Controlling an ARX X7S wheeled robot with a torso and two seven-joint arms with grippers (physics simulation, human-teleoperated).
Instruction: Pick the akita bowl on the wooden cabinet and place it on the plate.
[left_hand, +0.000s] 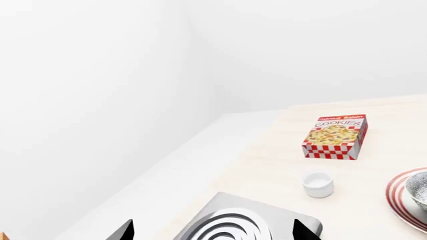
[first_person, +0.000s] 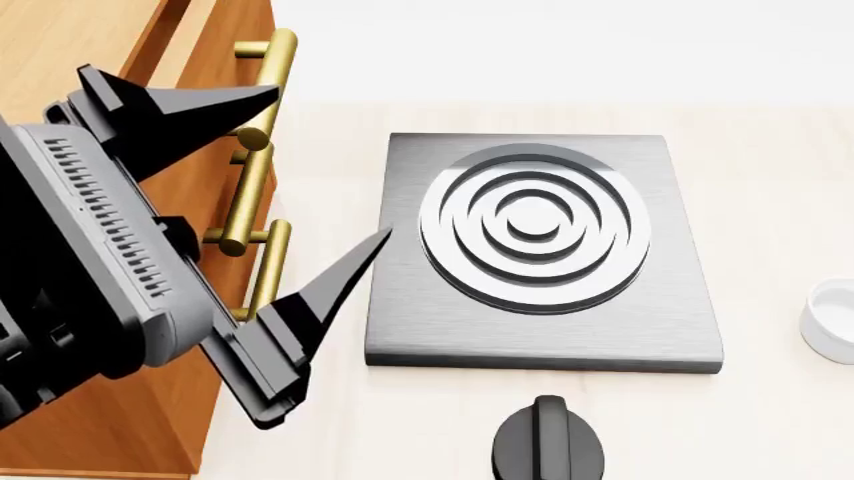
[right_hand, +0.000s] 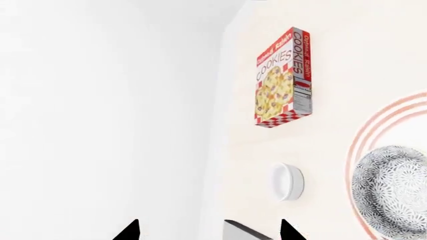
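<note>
Left gripper (first_person: 320, 170), black fingers (first_person: 187, 105) spread wide, beside the wooden cabinet (first_person: 200, 60), near a grey stove plate (first_person: 541, 330).

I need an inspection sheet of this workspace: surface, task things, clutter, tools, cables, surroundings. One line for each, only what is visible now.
Surface: pale wooden tabletop, lying flat.
Task things: patterned grey-white akita bowl sits on the wide white plate with red rings; tall orange-brown wooden cabinet with brass bar handles at the table's left.
Clutter: red-checked cookies box; small plain white cup; grey metal stove plate with concentric rings; black round knob.
Tools: left tool open and empty in front of the cabinet; right tool open, only its tips visible.
Cables: nothing seen.
Surroundings: plain white walls.
</note>
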